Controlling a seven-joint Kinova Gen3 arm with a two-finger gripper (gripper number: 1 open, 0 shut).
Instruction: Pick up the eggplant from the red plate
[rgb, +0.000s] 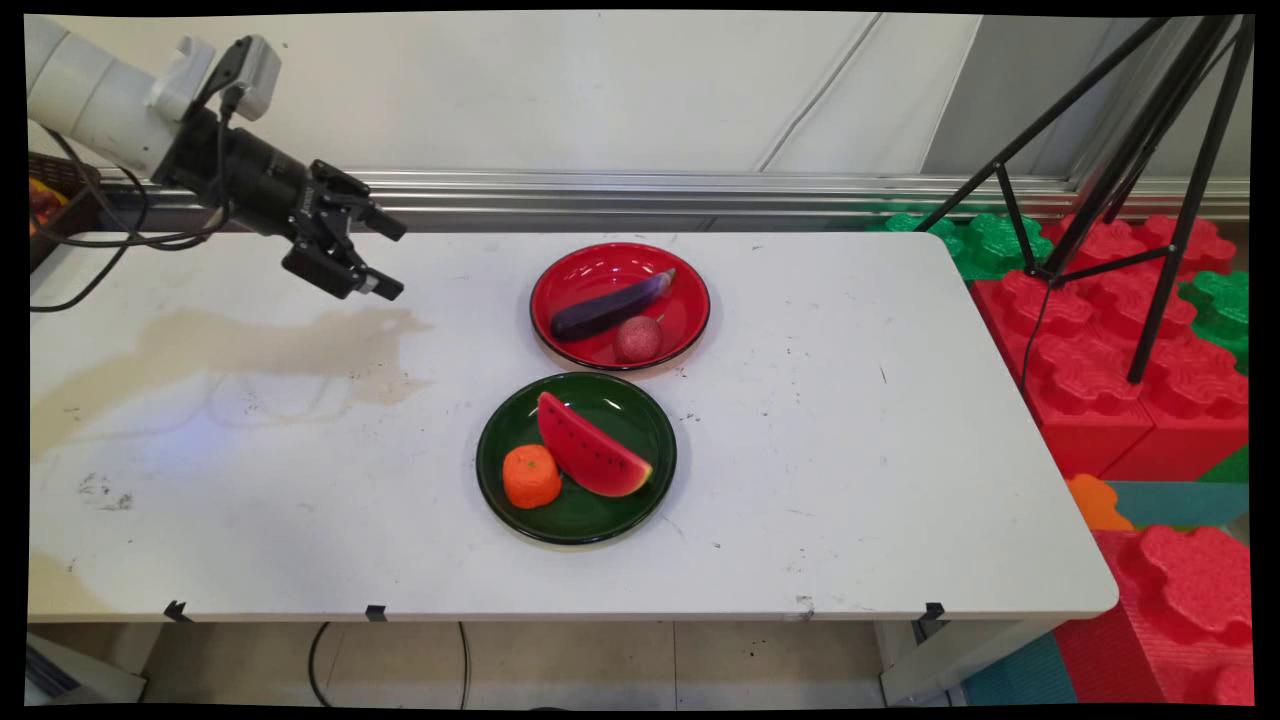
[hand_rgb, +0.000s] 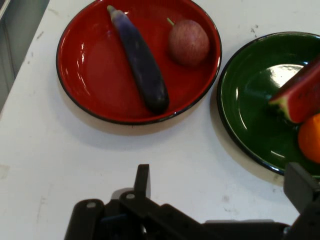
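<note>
- Over the far-left part of the white table (rgb: 250, 480), the black two-finger gripper (rgb: 385, 258) hangs in the air, tilted toward the middle. Its fingers stand wide apart and hold nothing. No dish or fruit is touched; the nearest thing to it is the red plate, and that is still well apart.
- Under and left of the gripper, the arm's pale brown shadow (rgb: 280, 345) spreads over the tabletop.
- Near the middle, on the far side, sits a round glossy red plate with a dark rim (rgb: 690, 290). It holds a long purple toy eggplant (rgb: 610, 307) lying at a slant and, just beside it, a small round reddish fruit with a short stem (rgb: 638, 339).
- Just nearer the camera, a round glossy dark green plate (rgb: 500, 440) lies close to the red one, rims apart. On it are a red watermelon wedge with a green rind (rgb: 588, 446) and a stubby orange fruit piece (rgb: 531, 476), close together.
- In the hand view both plates lie ahead of the fingers, the red one fully seen and the green one cut by the picture's edge.
- As for progress, every piece rests in a dish and nothing is lifted; the pictures show no step under way.
- Off the table's right end stand big red and green foam blocks (rgb: 1100, 330) and a black tripod (rgb: 1150, 170).
</note>
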